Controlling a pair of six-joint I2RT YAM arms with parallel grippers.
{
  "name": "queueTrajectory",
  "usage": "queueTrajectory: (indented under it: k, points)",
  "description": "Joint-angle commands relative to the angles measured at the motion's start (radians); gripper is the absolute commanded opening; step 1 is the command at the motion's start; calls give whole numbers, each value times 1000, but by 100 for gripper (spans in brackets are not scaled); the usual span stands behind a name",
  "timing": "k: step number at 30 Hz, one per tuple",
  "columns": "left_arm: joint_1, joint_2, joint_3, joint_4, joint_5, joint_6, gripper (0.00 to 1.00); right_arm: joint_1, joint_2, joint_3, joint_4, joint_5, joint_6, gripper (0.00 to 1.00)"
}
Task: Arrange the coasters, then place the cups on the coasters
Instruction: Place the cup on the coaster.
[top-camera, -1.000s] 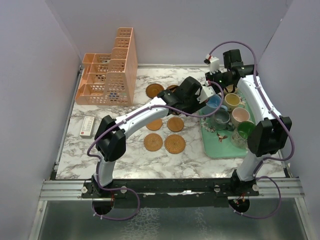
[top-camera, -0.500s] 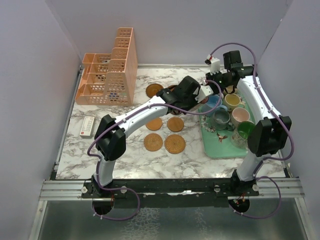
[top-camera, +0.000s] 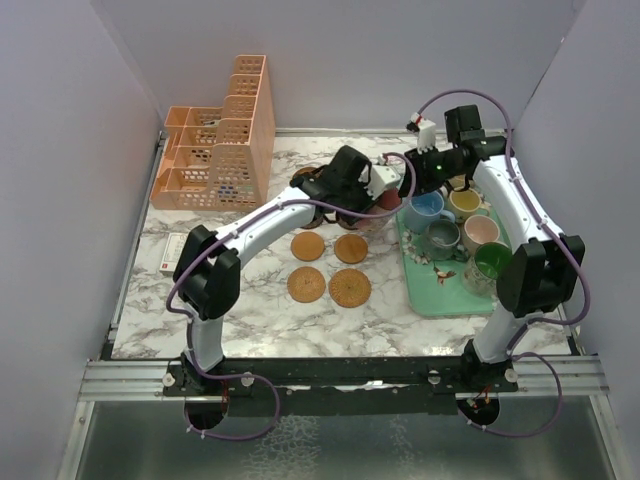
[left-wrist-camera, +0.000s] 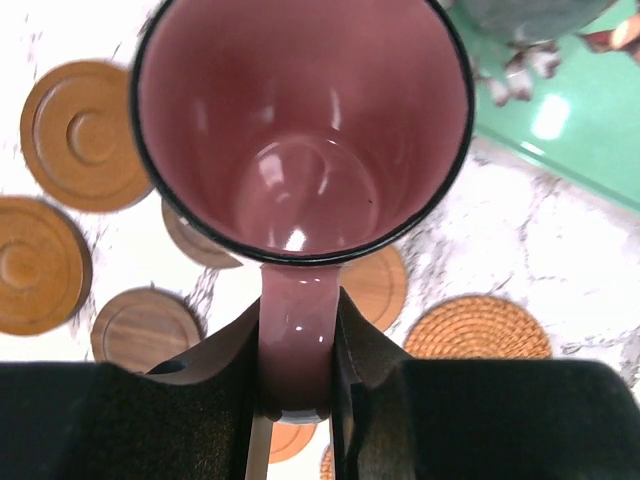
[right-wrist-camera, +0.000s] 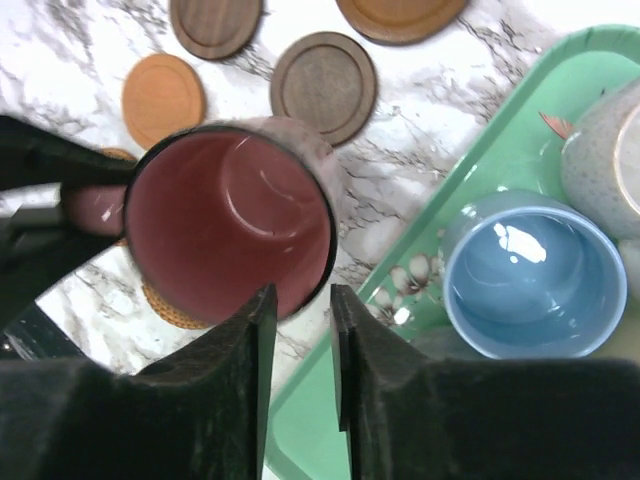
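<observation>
The red cup (left-wrist-camera: 300, 130) hangs in the air over the table, just beside the green tray (right-wrist-camera: 330, 440), on the side where the coasters (left-wrist-camera: 85, 135) lie. The left gripper (left-wrist-camera: 297, 370) is squeezed tight on the cup's handle. The right gripper (right-wrist-camera: 300, 320) has its fingers a little way apart, with the cup's rim in the gap. It does not look like it is squeezing.

The handle is thin and smooth, and the whole cup hangs from it. I think the cup could tip or slide out. If the left arm pulls away sideways, the rim could catch on a right finger and twist the cup loose. The blue cup (right-wrist-camera: 530, 270) on the tray is near, so a swing could knock it.

From above, the two arms cover the red cup and some coasters, so I cannot count them all. The cup hides the coasters right under it. I cannot tell how high it hangs.
</observation>
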Motion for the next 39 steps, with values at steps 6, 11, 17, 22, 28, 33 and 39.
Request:
queueTrajectory:
  k: [6, 11, 17, 22, 28, 33, 39]
  points:
    - [210, -126, -128, 263, 86, 2, 0, 7, -106, 51, 43, -66, -13, 34]
    - [327, -111, -183, 407, 98, -40, 0, 1, -165, -43, 90, -85, -45, 34]
    - [397, -44, -154, 479, 122, -11, 0, -11, -230, -204, 164, -128, -101, 34]
    - [429, 8, -125, 513, 142, -8, 0, -27, -267, -319, 236, -171, -133, 34]
    - [449, 35, -145, 583, 185, 19, 0, -51, -307, -414, 324, -265, -140, 34]
    - [465, 64, -127, 592, 203, 32, 0, -54, -333, -450, 335, -284, -160, 34]
    - [474, 88, -117, 595, 217, 35, 0, -61, -339, -469, 336, -283, -166, 34]
